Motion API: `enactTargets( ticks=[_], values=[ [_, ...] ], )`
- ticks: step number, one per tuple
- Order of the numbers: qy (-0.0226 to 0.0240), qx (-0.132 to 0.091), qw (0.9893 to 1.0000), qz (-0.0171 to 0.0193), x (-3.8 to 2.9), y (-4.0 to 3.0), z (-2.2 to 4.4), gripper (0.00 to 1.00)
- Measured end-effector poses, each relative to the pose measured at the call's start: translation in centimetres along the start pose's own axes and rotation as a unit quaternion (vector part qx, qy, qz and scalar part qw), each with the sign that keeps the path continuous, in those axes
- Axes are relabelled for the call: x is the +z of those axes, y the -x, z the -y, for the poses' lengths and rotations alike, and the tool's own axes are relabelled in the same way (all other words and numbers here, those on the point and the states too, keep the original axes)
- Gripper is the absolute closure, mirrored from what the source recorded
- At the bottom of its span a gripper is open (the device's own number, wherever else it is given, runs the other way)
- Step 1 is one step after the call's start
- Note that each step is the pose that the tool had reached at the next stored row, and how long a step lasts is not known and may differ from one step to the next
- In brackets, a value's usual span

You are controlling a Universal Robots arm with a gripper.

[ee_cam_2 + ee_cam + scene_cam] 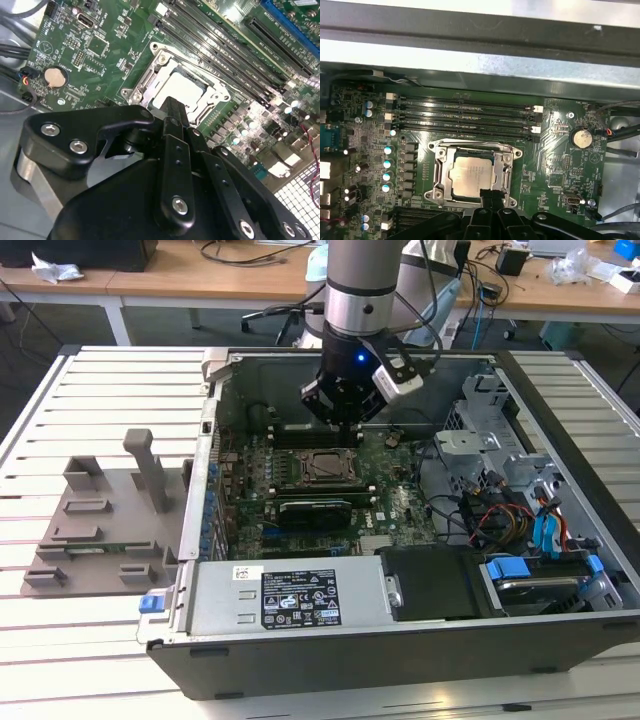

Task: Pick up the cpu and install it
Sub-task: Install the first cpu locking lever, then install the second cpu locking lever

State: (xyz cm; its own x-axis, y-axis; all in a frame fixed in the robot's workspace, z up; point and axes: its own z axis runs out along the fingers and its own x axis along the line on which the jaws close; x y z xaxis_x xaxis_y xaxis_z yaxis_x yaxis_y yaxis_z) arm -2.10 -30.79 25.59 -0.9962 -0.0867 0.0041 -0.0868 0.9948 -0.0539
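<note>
Gripper (pixel 172 107) low in the second wrist view, fingers closed together and empty, tip over cpu (pixel 472 175) seated in socket (pixel 440 172), frame centre

The open computer case (pixel 400 540) on the slatted tabletop (pixel 90 390) is seen from above and in front, at some distance, in the exterior view. The motherboard socket (pixel 175 92) (pixel 472 172) is viewed closely from opposite sides, past the fingers (pixel 172 165), in both wrist views.
</note>
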Motion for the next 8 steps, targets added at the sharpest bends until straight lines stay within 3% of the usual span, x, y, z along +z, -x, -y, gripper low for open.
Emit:
enactTargets(
  ticks=[8],
  values=[
    [0.0000,0.000,1.0000,-0.0001,-0.01,0.00,0.00,0.89]
  ],
)
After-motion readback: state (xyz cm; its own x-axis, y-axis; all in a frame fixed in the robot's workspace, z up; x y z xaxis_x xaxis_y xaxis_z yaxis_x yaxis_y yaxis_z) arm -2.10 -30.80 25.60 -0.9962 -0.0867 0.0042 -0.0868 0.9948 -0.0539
